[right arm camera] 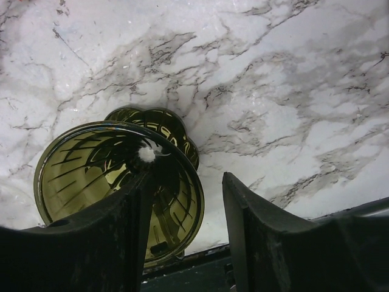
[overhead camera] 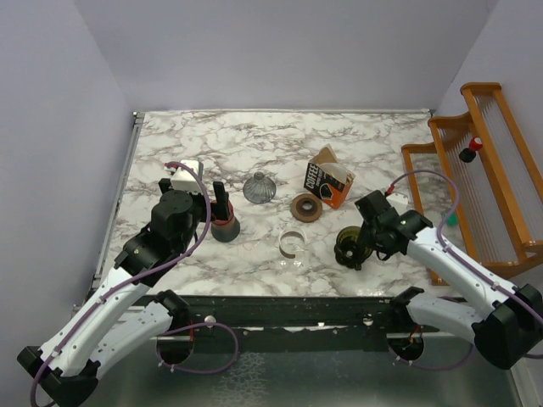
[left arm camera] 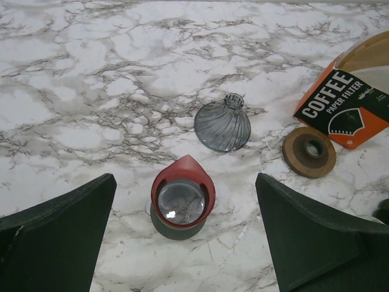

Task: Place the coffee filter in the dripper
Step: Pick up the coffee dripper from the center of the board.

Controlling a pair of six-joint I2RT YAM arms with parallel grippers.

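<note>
**Item: filter** (overhead camera: 338, 175). Pale tan paper, seen as a broad fan in the open mouth of the carton (overhead camera: 322, 182). It is not yet drawn out, and whether one sheet or a stack shows cannot be told.

**Handling (judged):** very light, limp and easily creased or torn. It is likely to slide against any neighbouring sheets, so more than one may lift together. The best hold is a light pinch on the exposed upper edge, drawing it straight out of the carton mouth.

**Markings:** the carton's black panel reads "COFFEE PAPER FILTER" above a white outline of a filter. The rest of the carton is orange and brown. No other writing is legible.

**Olive dripper** (right arm camera: 79, 176). Ribbed glass, on the bench (left arm camera: 73, 73) on the near side of the carton, a little right of it. Probably the receiving vessel.

**Right pincer** (right arm camera: 185, 173). Fingers part-way apart, astride the olive dripper's rim, with no clamping evident.

**Left pincer** (left arm camera: 185, 179). Spread wide and holding nothing, above a red cup (left arm camera: 182, 201) well left of the carton.

**Also present:**
- Grey dripper (left arm camera: 223, 125), mouth down, left of the carton.
- Wooden ring (left arm camera: 309, 152), just beside the carton's near corner.
- Clear glass hoop (overhead camera: 293, 244), nearer the arms than the carton.
- Wooden rack (overhead camera: 484, 170), right of the carton and on the bench.
</note>
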